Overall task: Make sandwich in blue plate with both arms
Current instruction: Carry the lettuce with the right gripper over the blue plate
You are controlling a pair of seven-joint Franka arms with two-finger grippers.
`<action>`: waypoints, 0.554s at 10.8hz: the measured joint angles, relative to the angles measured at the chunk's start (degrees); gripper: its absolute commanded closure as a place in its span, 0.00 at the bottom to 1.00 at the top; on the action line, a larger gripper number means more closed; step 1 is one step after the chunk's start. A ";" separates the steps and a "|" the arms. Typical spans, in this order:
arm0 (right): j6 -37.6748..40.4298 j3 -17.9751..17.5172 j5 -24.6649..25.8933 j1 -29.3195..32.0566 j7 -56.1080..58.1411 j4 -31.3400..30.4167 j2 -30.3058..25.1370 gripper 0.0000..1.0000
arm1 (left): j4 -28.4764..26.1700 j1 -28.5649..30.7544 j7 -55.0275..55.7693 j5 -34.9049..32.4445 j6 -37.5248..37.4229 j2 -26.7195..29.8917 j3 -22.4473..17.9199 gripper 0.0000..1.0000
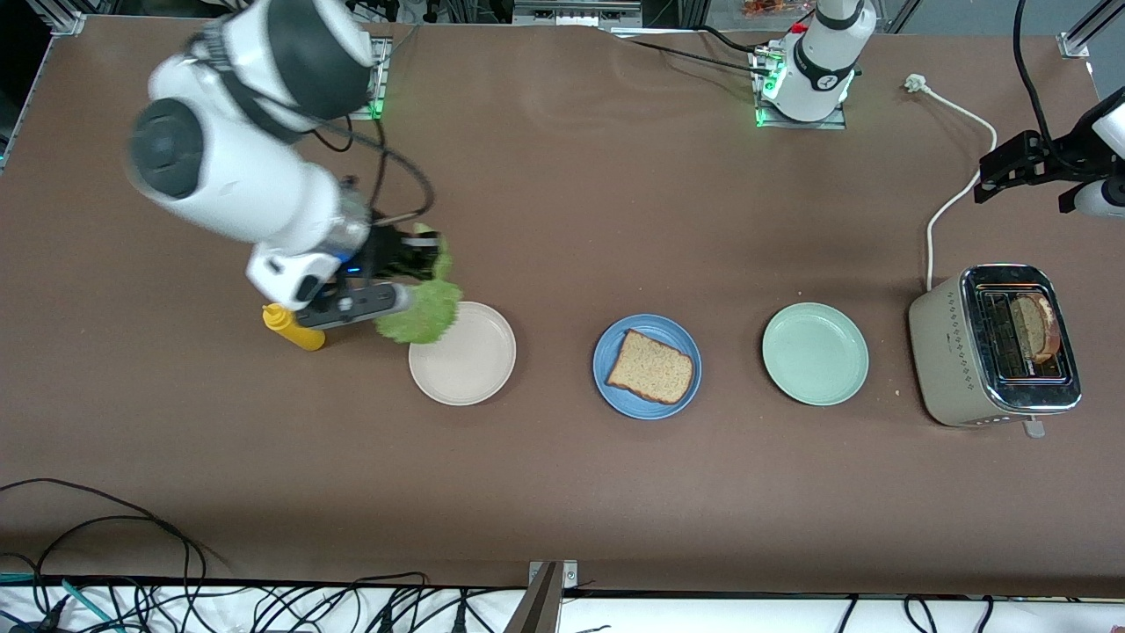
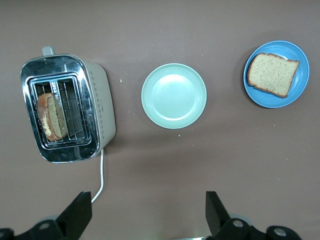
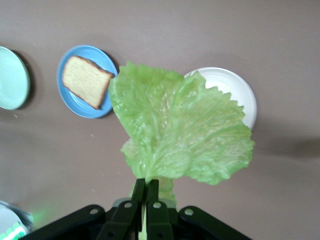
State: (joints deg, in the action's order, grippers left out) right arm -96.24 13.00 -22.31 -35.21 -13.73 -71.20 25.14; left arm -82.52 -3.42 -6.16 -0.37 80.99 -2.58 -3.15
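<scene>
A crinkled green lettuce leaf hangs from my right gripper, which is shut on its stem above the rim of the beige plate. The leaf spreads wide below the fingers. The blue plate sits mid-table with one brown bread slice lying flat on it. A second bread slice stands in the toaster. My left gripper is open and holds nothing. It hangs over the table at the left arm's end, above the toaster's white cord.
A mint-green plate lies between the blue plate and the toaster. A yellow squeeze bottle lies under the right arm's wrist. The toaster's cord runs toward the left arm's base. Loose cables trail along the table's front edge.
</scene>
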 measured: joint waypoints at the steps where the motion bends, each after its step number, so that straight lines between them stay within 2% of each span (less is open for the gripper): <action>1: -4.00 -0.02 -0.02 -2.86 -3.49 0.01 0.90 1.00 | 0.01 0.00 0.00 0.00 0.00 -0.01 0.00 0.00; 4: -17.68 -0.02 -1.39 -10.14 -14.71 -0.02 5.45 1.00 | 0.03 0.01 0.00 0.00 0.00 -0.02 0.00 0.00; 6: -23.64 -0.01 -3.16 -12.84 -21.02 0.03 8.59 1.00 | 0.03 0.02 0.00 0.00 0.00 -0.03 0.00 0.00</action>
State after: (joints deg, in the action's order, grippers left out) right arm -119.88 12.99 -25.47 -48.05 -34.75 -71.17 33.73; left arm -82.49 -3.40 -6.16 -0.37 80.99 -2.61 -3.16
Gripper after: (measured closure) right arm 0.952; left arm 0.000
